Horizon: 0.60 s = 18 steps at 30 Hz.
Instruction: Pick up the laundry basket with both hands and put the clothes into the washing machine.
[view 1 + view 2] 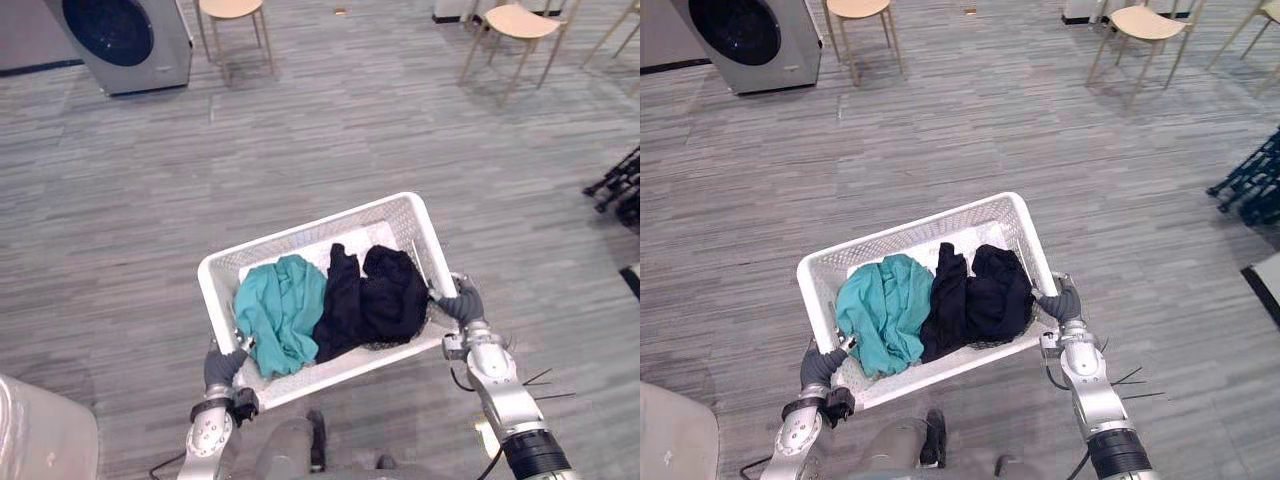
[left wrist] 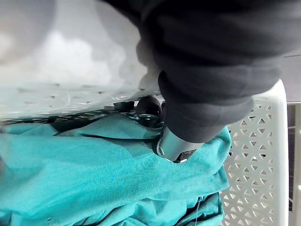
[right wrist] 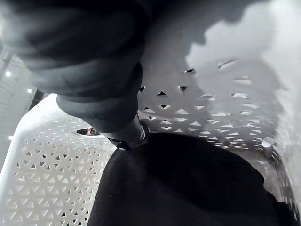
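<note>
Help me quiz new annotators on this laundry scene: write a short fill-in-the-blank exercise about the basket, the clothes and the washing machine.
1. In the laundry basket, the teal garment lies beside a ____ garment.
2. The left hand and the right hand both grip the basket's rim; the teal garment lies nearer the ____ one.
3. The washing machine stands far across the floor, beside a tan-seated ____.

Missing words: black; left; chair.

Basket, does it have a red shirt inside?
No, the basket holds a teal garment and black clothes, nothing red.
</note>
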Motion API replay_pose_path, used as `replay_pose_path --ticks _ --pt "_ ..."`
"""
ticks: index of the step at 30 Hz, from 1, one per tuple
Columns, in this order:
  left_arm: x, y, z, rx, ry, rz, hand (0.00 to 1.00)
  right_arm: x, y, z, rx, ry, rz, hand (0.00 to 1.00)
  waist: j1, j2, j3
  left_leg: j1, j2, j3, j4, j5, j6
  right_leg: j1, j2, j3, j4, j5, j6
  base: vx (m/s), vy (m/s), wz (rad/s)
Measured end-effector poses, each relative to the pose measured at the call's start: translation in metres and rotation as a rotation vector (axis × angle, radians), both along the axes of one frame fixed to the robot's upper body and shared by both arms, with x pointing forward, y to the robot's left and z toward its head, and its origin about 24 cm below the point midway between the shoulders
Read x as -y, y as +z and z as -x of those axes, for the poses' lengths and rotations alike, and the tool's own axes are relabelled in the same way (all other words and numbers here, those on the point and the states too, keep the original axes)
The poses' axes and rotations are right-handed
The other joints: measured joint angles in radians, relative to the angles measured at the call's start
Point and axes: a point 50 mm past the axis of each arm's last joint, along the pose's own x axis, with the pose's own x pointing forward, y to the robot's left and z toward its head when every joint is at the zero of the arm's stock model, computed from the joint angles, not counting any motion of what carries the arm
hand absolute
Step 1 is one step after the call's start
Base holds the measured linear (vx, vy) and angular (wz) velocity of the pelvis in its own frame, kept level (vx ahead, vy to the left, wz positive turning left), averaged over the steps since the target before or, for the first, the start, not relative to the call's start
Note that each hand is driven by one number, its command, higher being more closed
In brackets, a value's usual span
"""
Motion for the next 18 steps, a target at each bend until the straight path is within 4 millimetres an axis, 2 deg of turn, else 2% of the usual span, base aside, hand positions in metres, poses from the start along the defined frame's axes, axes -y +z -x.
replay_pose_path --ticks 1,2,3,4,5,6,7,8,9,10,11,12,13,14,15,16,17,18 --pt "-0.004 -0.001 0.001 -0.015 -0.006 -0.018 1.00 -0.003 -0.008 0.001 -0.029 -0.005 -0.015 1.00 0.003 -0.001 0.001 0.085 -0.018 -0.010 -0.049 -0.023 0.006 -0.056 -0.032 -0.015 0.213 -0.013 -0.030 0.63 0.112 0.32" --pt "-0.008 -0.002 0.003 -0.029 -0.011 -0.039 1.00 -0.006 -0.014 0.003 -0.051 -0.008 -0.026 1.00 -0.001 0.001 0.003 0.182 -0.027 -0.022 -0.114 -0.031 0.007 -0.095 -0.057 -0.061 0.333 -0.043 -0.121 0.53 0.077 0.21" --pt "-0.009 -0.002 0.004 -0.030 -0.013 -0.045 1.00 -0.009 -0.015 0.003 -0.055 -0.007 -0.036 1.00 -0.003 0.003 0.004 0.215 -0.026 -0.030 -0.137 -0.031 0.008 -0.108 -0.060 -0.082 0.338 -0.052 -0.144 0.50 0.030 0.21" --pt "-0.011 0.000 0.003 -0.026 -0.016 -0.052 1.00 -0.010 -0.014 0.002 -0.053 0.000 -0.035 1.00 -0.012 0.007 0.005 0.270 -0.022 -0.049 -0.181 -0.031 0.008 -0.146 -0.058 -0.122 0.313 -0.076 -0.186 0.51 -0.043 0.30" --pt "-0.011 0.001 0.001 -0.019 -0.023 -0.058 1.00 -0.009 -0.012 0.001 -0.041 0.013 -0.029 1.00 -0.030 0.014 0.008 0.320 -0.006 -0.077 -0.231 -0.032 0.007 -0.205 -0.040 -0.158 0.211 -0.100 -0.228 0.61 -0.064 0.32" --pt "-0.010 0.002 0.000 -0.013 -0.027 -0.056 1.00 -0.007 -0.011 0.001 -0.037 0.013 -0.023 1.00 -0.035 0.021 0.010 0.334 0.003 -0.086 -0.243 -0.036 0.000 -0.229 -0.027 -0.164 0.150 -0.101 -0.233 0.61 -0.106 0.42" --pt "-0.007 0.004 -0.004 -0.002 -0.041 -0.054 1.00 -0.003 -0.010 0.001 -0.034 0.010 -0.013 1.00 -0.052 0.033 0.017 0.357 0.029 -0.096 -0.252 -0.049 -0.023 -0.273 0.005 -0.157 -0.039 -0.063 -0.230 0.40 -0.092 0.38" --pt "-0.006 0.004 -0.006 0.001 -0.048 -0.054 1.00 -0.001 -0.010 0.002 -0.036 0.006 -0.012 1.00 -0.061 0.036 0.019 0.369 0.036 -0.104 -0.252 -0.055 -0.034 -0.291 0.014 -0.145 -0.143 -0.018 -0.221 0.52 -0.141 0.54" --pt "-0.004 0.004 -0.007 -0.002 -0.061 -0.065 1.00 0.001 -0.011 0.003 -0.042 0.001 -0.008 1.00 -0.079 0.029 0.018 0.403 0.037 -0.116 -0.253 -0.072 -0.065 -0.298 0.024 -0.097 -0.370 0.103 -0.204 0.58 -0.183 0.50" --pt "-0.003 0.004 -0.007 -0.006 -0.071 -0.076 1.00 0.003 -0.013 0.005 -0.049 -0.001 -0.002 1.00 -0.082 0.016 0.016 0.452 0.033 -0.120 -0.252 -0.099 -0.111 -0.292 0.022 -0.049 -0.518 0.204 -0.200 0.62 -0.211 0.45" --pt "-0.003 0.004 -0.007 -0.009 -0.077 -0.082 1.00 0.003 -0.015 0.008 -0.059 -0.004 -0.002 1.00 -0.082 0.006 0.012 0.483 0.030 -0.129 -0.247 -0.115 -0.134 -0.293 0.018 -0.034 -0.522 0.227 -0.215 0.69 -0.258 0.47" --pt "0.002 0.000 -0.008 -0.019 -0.085 -0.074 1.00 0.009 -0.020 0.014 -0.081 -0.021 0.004 1.00 -0.086 0.025 0.004 0.517 0.057 -0.164 -0.203 -0.129 -0.149 -0.304 0.024 -0.023 -0.402 0.355 -0.228 0.71 -0.290 0.55" --pt "0.006 -0.003 -0.007 -0.031 -0.085 -0.064 1.00 0.013 -0.022 0.017 -0.101 -0.029 0.015 1.00 -0.090 0.059 -0.014 0.464 0.099 -0.186 -0.046 -0.120 -0.162 -0.319 0.042 -0.059 -0.293 0.319 -0.249 0.83 -0.355 0.55" --pt "0.009 -0.004 -0.007 -0.033 -0.087 -0.062 1.00 0.015 -0.021 0.016 -0.101 -0.030 0.025 1.00 -0.088 0.085 -0.021 0.391 0.135 -0.190 0.116 -0.087 -0.183 -0.309 0.064 -0.083 -0.269 0.274 -0.270 0.66 -0.294 0.29" --pt "0.011 -0.004 -0.008 -0.031 -0.086 -0.058 1.00 0.017 -0.018 0.013 -0.092 -0.027 0.035 1.00 -0.076 0.114 -0.012 0.283 0.190 -0.181 0.350 0.056 -0.189 -0.263 0.097 -0.104 -0.269 0.238 -0.292 0.77 -0.323 -0.03" --pt "0.013 -0.006 -0.008 -0.039 -0.082 -0.050 1.00 0.017 -0.017 0.011 -0.089 -0.028 0.035 1.00 -0.047 0.133 -0.002 0.179 0.265 -0.154 0.590 0.128 -0.192 -0.187 0.135 -0.121 -0.307 0.216 -0.308 0.63 -0.248 -0.08" --pt "0.013 -0.006 -0.007 -0.042 -0.079 -0.048 1.00 0.017 -0.017 0.011 -0.087 -0.036 0.030 1.00 -0.040 0.137 0.004 0.109 0.307 -0.125 0.727 0.105 -0.159 -0.115 0.156 -0.130 -0.350 0.204 -0.319 0.63 -0.227 -0.07" --pt "0.012 -0.007 -0.006 -0.044 -0.078 -0.048 1.00 0.017 -0.016 0.011 -0.085 -0.040 0.029 1.00 -0.027 0.130 0.010 0.069 0.314 -0.103 0.775 0.090 -0.135 -0.066 0.160 -0.129 -0.382 0.198 -0.324 0.60 -0.153 0.04"
